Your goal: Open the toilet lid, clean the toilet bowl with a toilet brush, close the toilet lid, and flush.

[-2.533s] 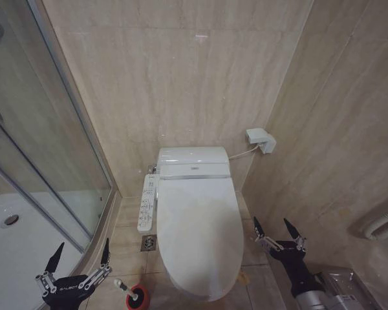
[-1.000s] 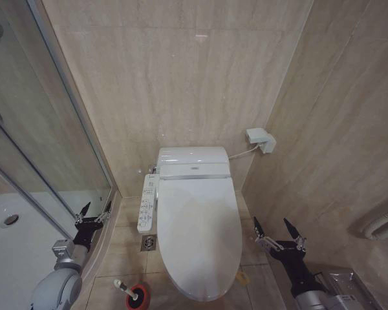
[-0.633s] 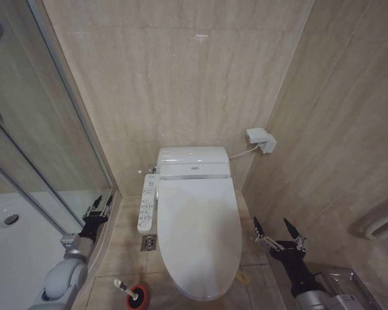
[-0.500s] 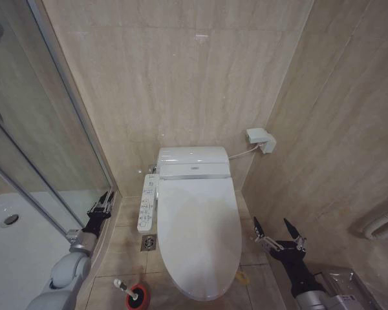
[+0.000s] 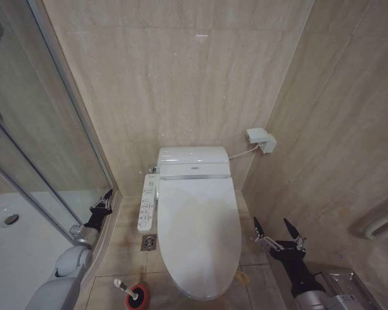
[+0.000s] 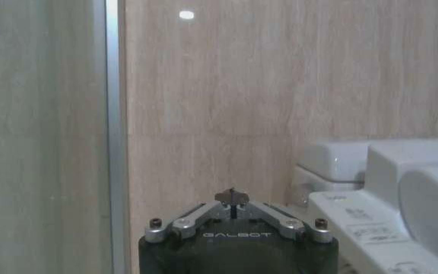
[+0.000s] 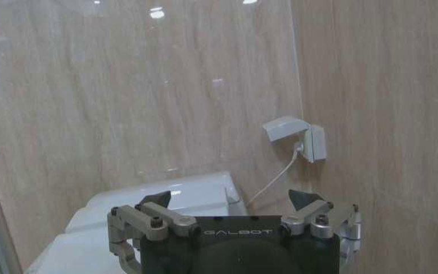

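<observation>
Toilet lid (image 5: 199, 236) lies shut over the bowl, glossy, stiff and likely slippery, so its front edge looks the best hold. Left gripper (image 5: 102, 208), fingers pinched together, hovers beside the shower glass (image 5: 45, 161); right gripper (image 5: 278, 237) waits spread open by the toilet's right side.

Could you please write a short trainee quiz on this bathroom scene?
1. True or false: the glossy white oval toilet lid is raised.
2. The thin white-handled toilet brush is: A) in a gripper; B) in its squat red round holder; C) in the bowl.
3. Which gripper's fingers are spread open?
Key: 1 false, it lies shut. 2 B. 3 the right gripper; the left gripper is shut.
</observation>
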### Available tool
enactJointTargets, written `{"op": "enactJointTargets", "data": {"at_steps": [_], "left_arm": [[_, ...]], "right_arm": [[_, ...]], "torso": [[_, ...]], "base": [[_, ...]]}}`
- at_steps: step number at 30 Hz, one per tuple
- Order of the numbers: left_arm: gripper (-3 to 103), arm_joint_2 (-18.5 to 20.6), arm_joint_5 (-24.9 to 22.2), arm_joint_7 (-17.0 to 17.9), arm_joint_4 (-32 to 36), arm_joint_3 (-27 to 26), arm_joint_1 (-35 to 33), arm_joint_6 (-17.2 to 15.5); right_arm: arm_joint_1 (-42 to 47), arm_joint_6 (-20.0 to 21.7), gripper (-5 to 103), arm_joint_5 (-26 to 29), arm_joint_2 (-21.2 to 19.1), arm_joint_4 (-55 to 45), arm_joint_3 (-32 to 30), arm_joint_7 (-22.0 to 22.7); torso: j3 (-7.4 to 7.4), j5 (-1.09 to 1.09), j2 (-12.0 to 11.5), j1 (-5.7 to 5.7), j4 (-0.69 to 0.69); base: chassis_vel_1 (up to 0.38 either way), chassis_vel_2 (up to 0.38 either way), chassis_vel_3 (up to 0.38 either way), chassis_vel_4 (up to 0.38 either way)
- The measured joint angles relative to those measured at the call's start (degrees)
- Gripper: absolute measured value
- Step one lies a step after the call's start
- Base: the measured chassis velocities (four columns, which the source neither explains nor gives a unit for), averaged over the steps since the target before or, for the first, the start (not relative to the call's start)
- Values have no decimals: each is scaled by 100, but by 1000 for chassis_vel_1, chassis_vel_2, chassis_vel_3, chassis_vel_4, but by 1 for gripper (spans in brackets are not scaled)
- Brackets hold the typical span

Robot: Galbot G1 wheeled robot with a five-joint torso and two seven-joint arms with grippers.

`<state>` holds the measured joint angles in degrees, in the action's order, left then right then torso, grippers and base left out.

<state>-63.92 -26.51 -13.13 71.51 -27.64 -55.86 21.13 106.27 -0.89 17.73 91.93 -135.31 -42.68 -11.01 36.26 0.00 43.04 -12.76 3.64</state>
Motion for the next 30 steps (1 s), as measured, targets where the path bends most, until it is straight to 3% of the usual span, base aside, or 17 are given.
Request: {"op": "enactJointTargets", "data": {"at_steps": [14,23,26,30], "left_arm": [[0,16,252,-879,-2114,290,1323,936],[0,15,275,-956,-2294,343,1464,1011],[0,-40,301,-1018,-2501,550,1819,1028],[0,-169,353,-1145,-2893,987,2595,1057]], "right_arm": [[0,0,100,0,0,0,0,0],[0,0,100,0,0,0,0,0],[0,0,100,0,0,0,0,0],[0,0,100,0,0,0,1,0]], "torso": [[0,0,0,0,1],[0,0,0,0,-1],[0,0,0,0,-5],[0,2,0,0,4]], "base": [[0,0,0,0],[0,0,0,0],[0,0,0,0],[0,0,0,0]]}}
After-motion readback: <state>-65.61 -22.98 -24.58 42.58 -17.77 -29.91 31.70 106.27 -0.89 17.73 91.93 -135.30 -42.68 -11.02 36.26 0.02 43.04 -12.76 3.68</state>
